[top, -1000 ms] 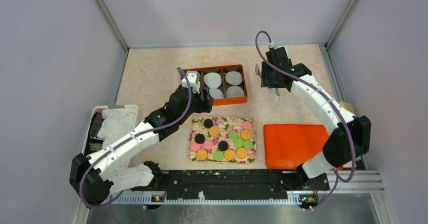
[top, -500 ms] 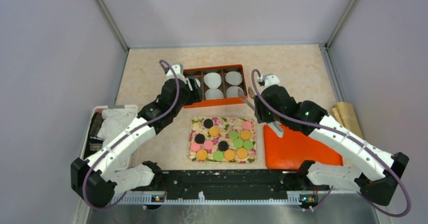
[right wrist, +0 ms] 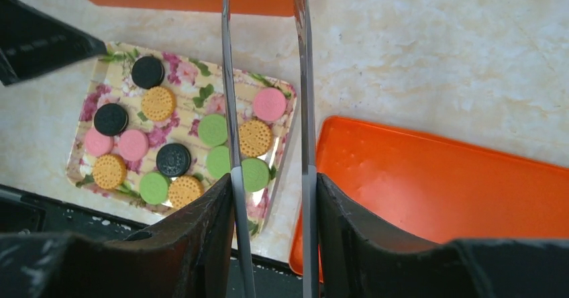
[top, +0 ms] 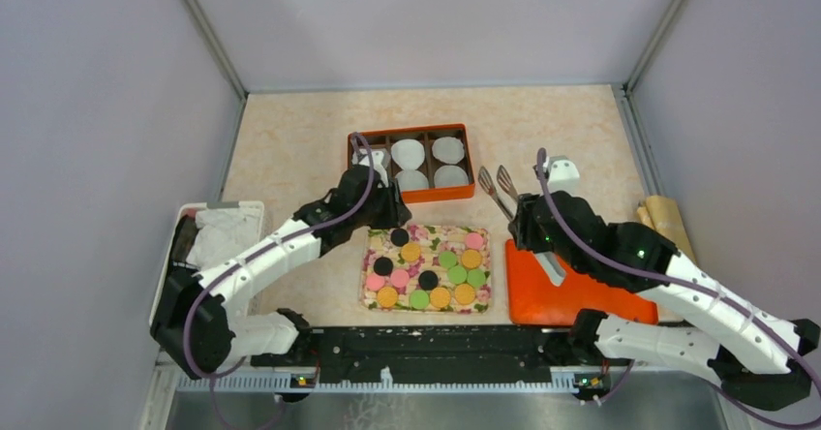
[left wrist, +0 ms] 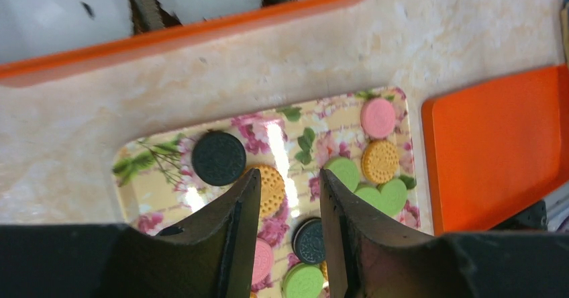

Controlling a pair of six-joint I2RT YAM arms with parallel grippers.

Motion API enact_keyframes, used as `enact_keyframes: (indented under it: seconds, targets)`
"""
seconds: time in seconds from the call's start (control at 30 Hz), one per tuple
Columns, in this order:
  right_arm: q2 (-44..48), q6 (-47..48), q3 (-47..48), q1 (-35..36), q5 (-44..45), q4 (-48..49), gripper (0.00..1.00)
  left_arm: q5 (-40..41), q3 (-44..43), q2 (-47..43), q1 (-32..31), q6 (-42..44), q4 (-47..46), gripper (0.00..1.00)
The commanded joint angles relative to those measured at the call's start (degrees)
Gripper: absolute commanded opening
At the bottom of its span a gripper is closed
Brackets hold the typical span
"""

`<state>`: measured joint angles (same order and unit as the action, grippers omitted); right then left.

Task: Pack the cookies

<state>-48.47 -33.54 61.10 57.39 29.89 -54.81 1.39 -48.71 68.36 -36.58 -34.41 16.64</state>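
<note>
Item: cookies (top: 428, 280), round and flat, in black, orange, pink and green, lying single-layer on a floral tray (top: 440, 233); none yet in the orange box (top: 440, 195), whose white paper cups (top: 447, 149) stood bare. Being discs, they offered no long axis to align with. Position relative to left gripper (left wrist: 288, 177): directly beneath and just ahead of the fingertips, at the tray's corner nearest the box; one orange cookie (left wrist: 270, 184) sat partly under the finger gap, one black cookie (left wrist: 219, 158) just outside the left finger. Jaws stood a modest way apart, holding nothing. Position relative to right gripper (right wrist: 274, 180): off to its left and below. This gripper was clamped on metal tongs (top: 497, 190), whose arms ran forward along the tray's right edge, tips spread, ending at the box wall past the cookies. An orange lid (top: 571, 275) lay under its right side. Judgement: left gripper nearer; the tongs would need swinging left.
</note>
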Motion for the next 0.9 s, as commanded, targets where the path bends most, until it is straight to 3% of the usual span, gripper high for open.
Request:
enact_keyframes:
  seconds: [0.0,0.1,0.27,0.4,0.6,0.87]
  targets:
    - [2.04,-2.17,5.66,0.43,6.20,-2.31,0.42,-6.51,1.63,3.74,-2.58,-1.84,-6.88,0.42]
    - [2.90,-1.91,7.23,0.45,7.65,-3.53,0.42,-7.42,0.86,7.94,-5.01,-2.44,-8.81,0.36]
    - [3.03,-1.67,7.51,0.45,6.54,-2.97,0.43,-7.45,-0.87,15.42,-6.92,-3.39,-11.42,0.35]
    - [3.49,-1.35,6.93,0.45,6.40,-2.41,0.43,-6.21,-3.14,20.40,-6.93,-3.17,-11.71,0.35]
    - [4.43,-0.49,6.75,0.45,5.38,-1.69,0.43,2.92,-6.22,24.84,-6.03,-2.74,-6.75,0.35]
    - [4.44,0.77,6.23,0.45,5.97,-1.36,0.43,0.77,-9.34,32.06,-3.18,-1.90,-7.25,0.32]
